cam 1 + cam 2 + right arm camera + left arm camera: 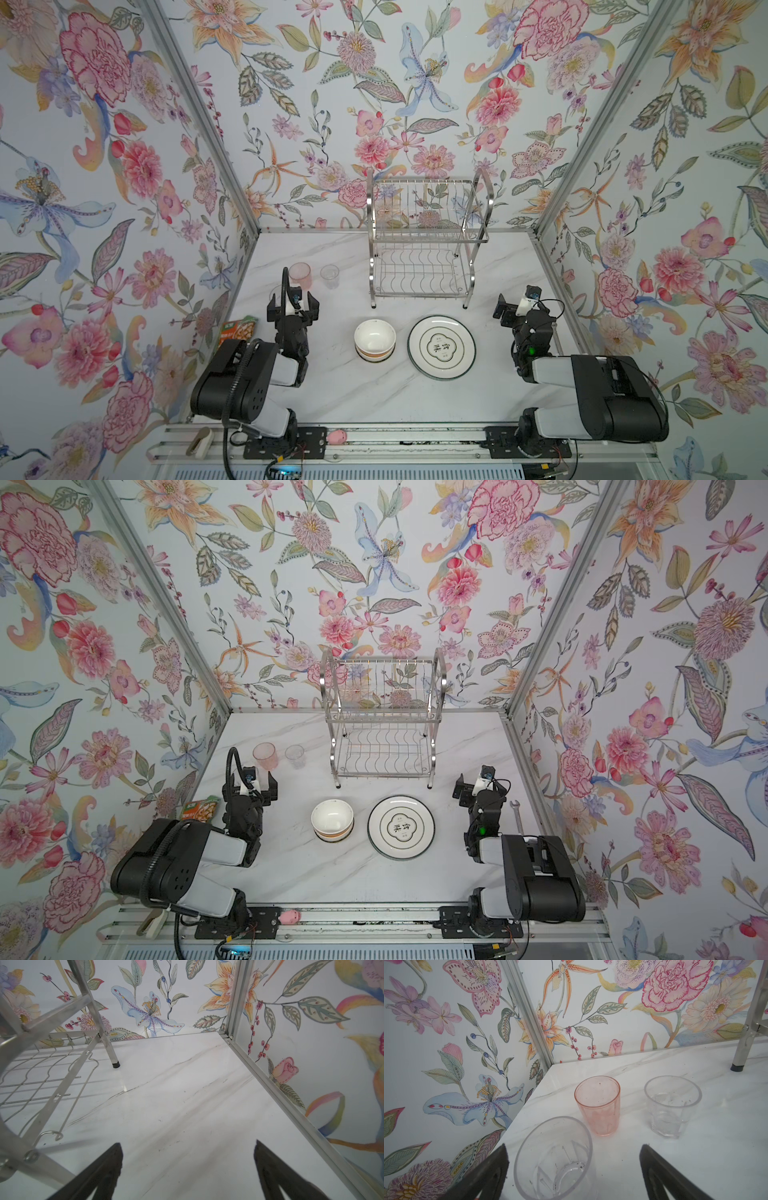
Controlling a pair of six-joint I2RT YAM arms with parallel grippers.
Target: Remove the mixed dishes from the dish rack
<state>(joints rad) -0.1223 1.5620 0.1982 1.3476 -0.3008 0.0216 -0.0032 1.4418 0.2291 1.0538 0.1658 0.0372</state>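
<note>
The dish rack (428, 239), a two-tier chrome wire frame, stands at the back centre with both shelves bare. In front of it sit stacked bowls (375, 340), white inside, and a dark-rimmed plate (441, 347) with characters. A pink tumbler (598, 1105) and a clear tumbler (672, 1105) stand at the left. A second clear tumbler (553, 1159) stands between the fingers of my open left gripper (573, 1147), close to one finger, with no grip showing. My right gripper (187, 1142) is open over bare marble beside the rack's lower shelf (52, 1084).
A green-orange food packet (237, 328) lies by the left wall behind my left arm. A steel wrench (517, 816) lies by the right wall beside my right arm. Floral walls close in the table on three sides. A small pink object (336, 436) rests on the front rail.
</note>
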